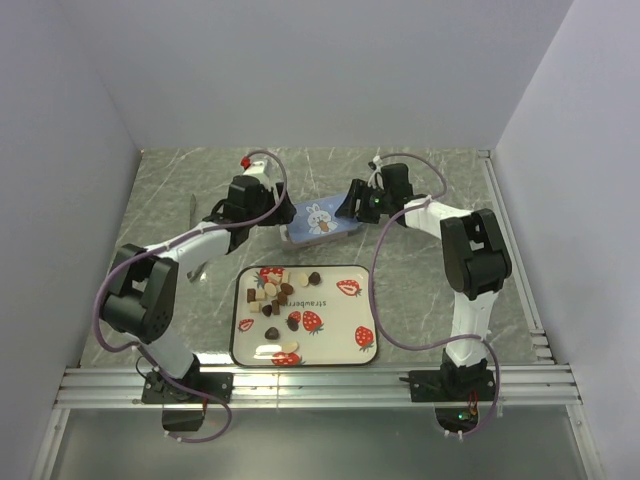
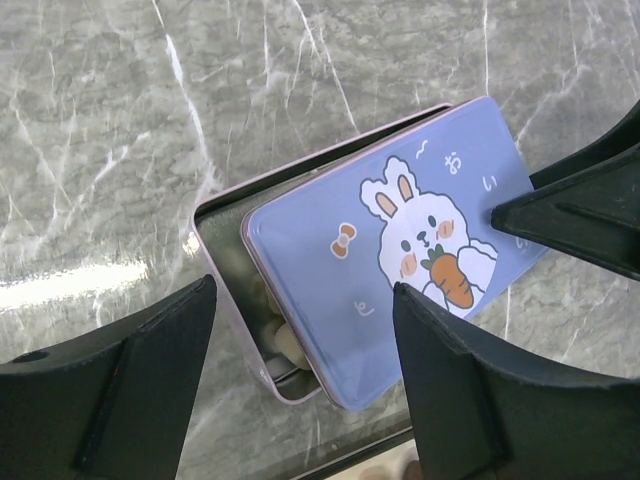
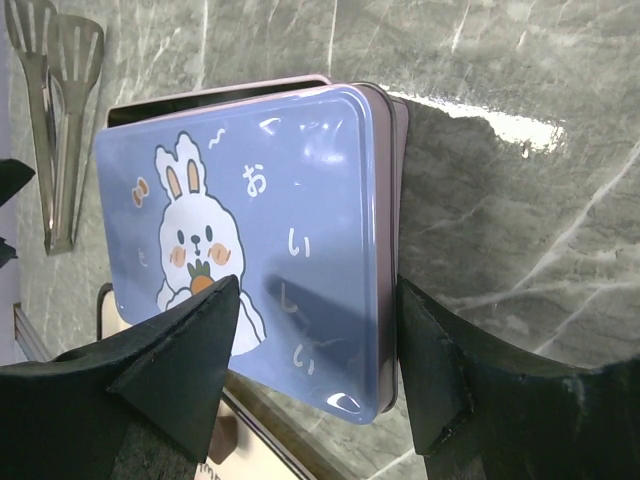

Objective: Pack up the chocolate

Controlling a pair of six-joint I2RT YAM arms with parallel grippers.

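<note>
Several small dark brown, light brown and cream chocolate pieces [image 1: 278,294] lie on the strawberry-print tray [image 1: 330,345]. Behind it stands a tin [image 1: 300,238] with a blue bunny lid [image 1: 320,218] lying askew on it. In the left wrist view the lid [image 2: 400,250] leaves the tin's left end [image 2: 225,215] uncovered, and cream pieces [image 2: 287,342] show inside. My left gripper [image 1: 283,213] is open and empty over the tin's left end [image 2: 305,385]. My right gripper [image 1: 352,203] is open at the lid's right end [image 3: 318,320], one finger above the lid [image 3: 250,230], the other finger [image 3: 430,350] against the tin's side.
Metal tongs [image 1: 193,215] lie left of the tin, also in the right wrist view [image 3: 55,100]. The tray's dark rim [image 3: 270,445] runs close to the tin's near corner. White walls enclose the marble table on three sides.
</note>
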